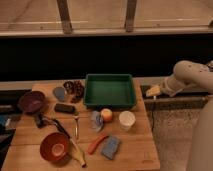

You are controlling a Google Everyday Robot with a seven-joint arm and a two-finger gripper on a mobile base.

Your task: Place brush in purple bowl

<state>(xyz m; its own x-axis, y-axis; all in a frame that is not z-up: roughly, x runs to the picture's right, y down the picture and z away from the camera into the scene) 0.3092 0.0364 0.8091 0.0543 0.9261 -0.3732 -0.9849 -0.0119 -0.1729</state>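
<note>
wooden desk (135, 152) fills the lower part of the view. nearest the front edge stands an orange-red bowl (55, 146), upright, with only its own inner floor and a paler patch at the middle showing. a banana (78, 153) lies just beside its right rim. further right are a slim orange-red object (96, 144) and, just beside that, a blue packet or sponge (111, 147).

one row back, the brush (42, 120) lies flat on the desk at the left, its chunky dark head toward the left edge and its thin handle running right and forward toward the orange-red bowl. it is outside both bowls. right of it lies a pale-handled utensil (76, 125), then a crumpled blue-grey thing (95, 120) touching an orange fruit (106, 115), then a white cup (126, 120) standing mouth up, its inside pale.

behind the brush head sits the purple bowl (32, 101) at the left edge, upright, its glossy inside showing bare; the brush is near its front rim but apart from it. a flat black block (64, 108) lies to its right.

at the far side are a blue-grey round piece (59, 93), a dark snack bag (75, 89) and a green tray (110, 93), whose floor shows bare.

the gripper (152, 91) hangs off the desk, just right of the tray's far corner, on a pale arm (192, 75) reaching in from the right; it is spread.
</note>
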